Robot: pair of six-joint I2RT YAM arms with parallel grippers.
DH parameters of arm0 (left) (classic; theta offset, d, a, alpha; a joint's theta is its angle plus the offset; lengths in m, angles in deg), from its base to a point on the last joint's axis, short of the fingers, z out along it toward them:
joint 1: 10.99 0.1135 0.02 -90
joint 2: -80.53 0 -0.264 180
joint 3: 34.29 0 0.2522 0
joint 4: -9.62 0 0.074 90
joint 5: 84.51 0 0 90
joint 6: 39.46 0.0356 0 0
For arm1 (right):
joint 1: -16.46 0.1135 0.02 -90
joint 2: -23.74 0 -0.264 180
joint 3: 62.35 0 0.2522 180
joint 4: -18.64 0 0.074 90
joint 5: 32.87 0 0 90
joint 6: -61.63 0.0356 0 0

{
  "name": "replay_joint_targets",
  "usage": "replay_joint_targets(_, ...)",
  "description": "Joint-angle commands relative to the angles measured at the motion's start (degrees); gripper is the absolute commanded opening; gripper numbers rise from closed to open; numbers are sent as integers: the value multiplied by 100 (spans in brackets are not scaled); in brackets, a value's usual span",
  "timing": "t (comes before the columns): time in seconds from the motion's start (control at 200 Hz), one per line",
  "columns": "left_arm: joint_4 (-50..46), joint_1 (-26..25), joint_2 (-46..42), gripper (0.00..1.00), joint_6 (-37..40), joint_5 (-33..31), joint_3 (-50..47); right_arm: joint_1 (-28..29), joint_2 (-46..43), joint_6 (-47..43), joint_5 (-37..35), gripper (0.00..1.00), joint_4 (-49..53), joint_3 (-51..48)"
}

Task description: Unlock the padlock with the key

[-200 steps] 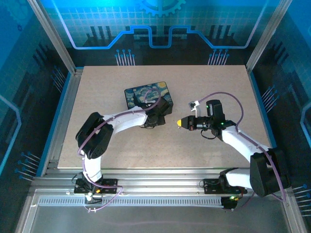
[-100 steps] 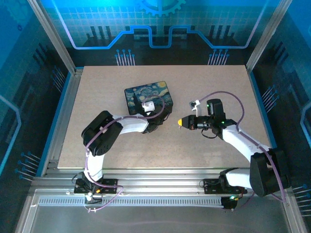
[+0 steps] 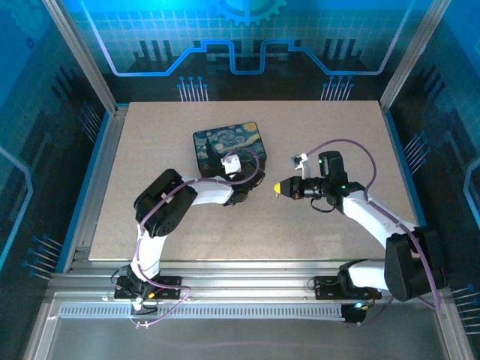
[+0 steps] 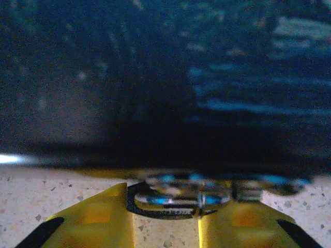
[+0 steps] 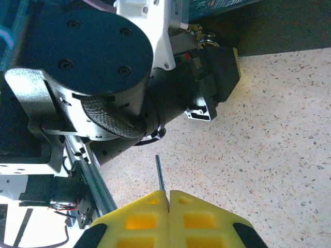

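Key (image 5: 161, 173) juts from our closed right pincer (image 5: 168, 194), aimed toward the padlock (image 4: 181, 195) beside the box (image 3: 229, 144), where our left pincer (image 4: 165, 217) sits, likely to steady it, though we cannot tell whether it grips.

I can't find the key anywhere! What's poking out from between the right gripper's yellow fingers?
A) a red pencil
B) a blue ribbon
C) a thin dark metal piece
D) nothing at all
C: in the right wrist view the right gripper has its yellow fingers pressed together on the key, a thin dark metal piece sticking out past their tips.
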Motion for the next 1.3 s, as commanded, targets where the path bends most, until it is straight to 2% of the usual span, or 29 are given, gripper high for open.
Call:
replay_joint_targets(0.0, -265, -34, 16, 22, -43, -214, 345, -66, 24, -186, 89, 0, 221, 112)
replay_joint_targets(0.095, -1176, 23, -21, 14, -249, -21, 792, -63, -45, -205, 25, 0, 249, 24)
replay_joint_targets(0.19, -2165, 196, -95, 5, -502, 658, 1180, -60, -149, -214, -68, 0, 299, -114)
replay_joint_targets(0.31, -3013, 507, -316, 3, -482, 1786, 1405, -44, -316, -154, -243, 0, 239, -396)
replay_joint_targets(0.455, -4189, 772, -429, 0, -207, 2673, 2013, 152, -437, 209, -455, 0, -356, -849)
replay_joint_targets(0.58, -5188, 915, -395, 0, -78, 3192, 2700, 510, -396, 584, -702, 0, -966, -1024)
replay_joint_targets(0.7, -6053, 918, -259, 0, 52, 3280, 3403, 862, -244, 796, -833, 0, -1390, -1024)
replay_joint_targets(0.9, -6959, 914, -170, 0, -32, 3922, 4111, 1242, -204, 989, -913, 0, -1752, -960)
replay_joint_targets(1.071, -7366, 939, -165, 0, -469, 4890, 4498, 1327, -139, 1050, -856, 0, -2378, -924)
replay_joint_targets(1.296, -7887, 919, -157, 0, -943, 5516, 5095, 1310, -16, 926, -232, 0, -2383, -692)
